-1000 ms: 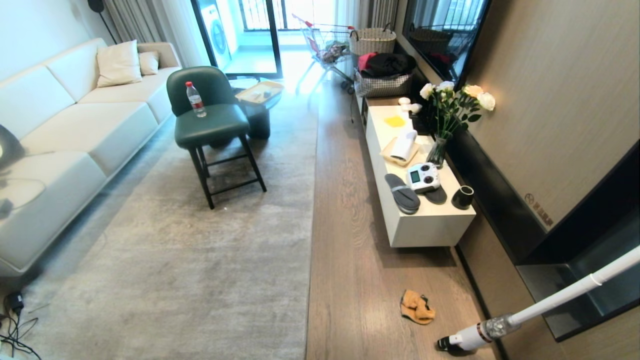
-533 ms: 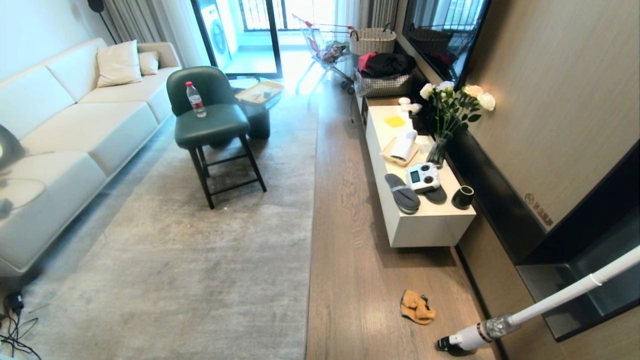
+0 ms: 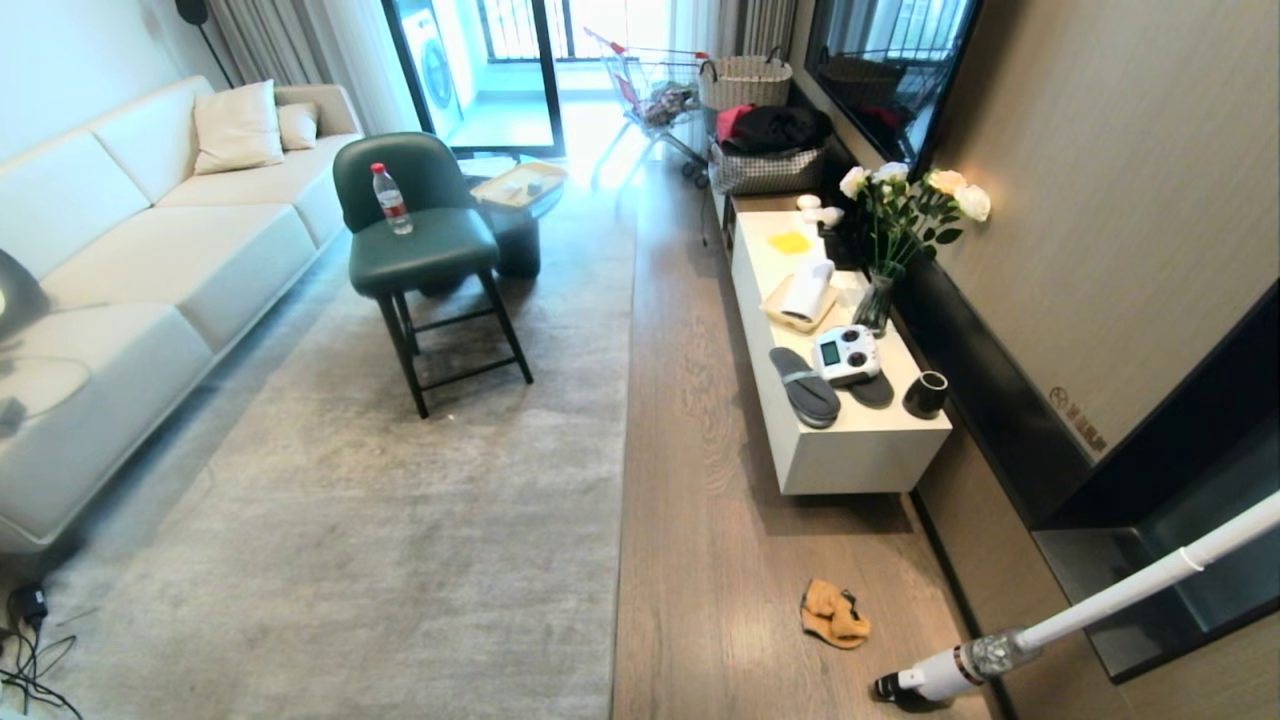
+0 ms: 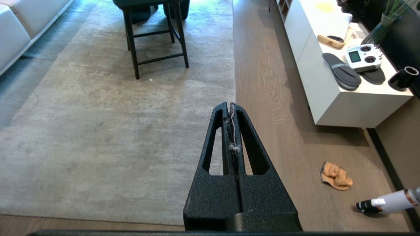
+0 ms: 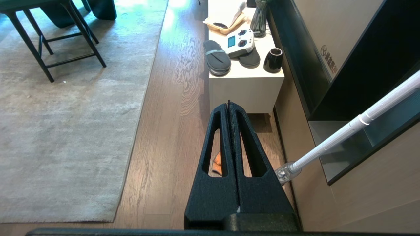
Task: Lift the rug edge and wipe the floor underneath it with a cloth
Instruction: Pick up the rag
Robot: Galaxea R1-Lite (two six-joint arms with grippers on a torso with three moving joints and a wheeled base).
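Black left gripper (image 4: 231,108) and right gripper (image 5: 228,105) hover, jaws pressed together.

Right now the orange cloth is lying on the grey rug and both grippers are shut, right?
Not quite. The orange cloth lies on the bare wood floor, beside the rug edge but apart from it, as the head view shows. The left gripper and right gripper are indeed shut and empty.
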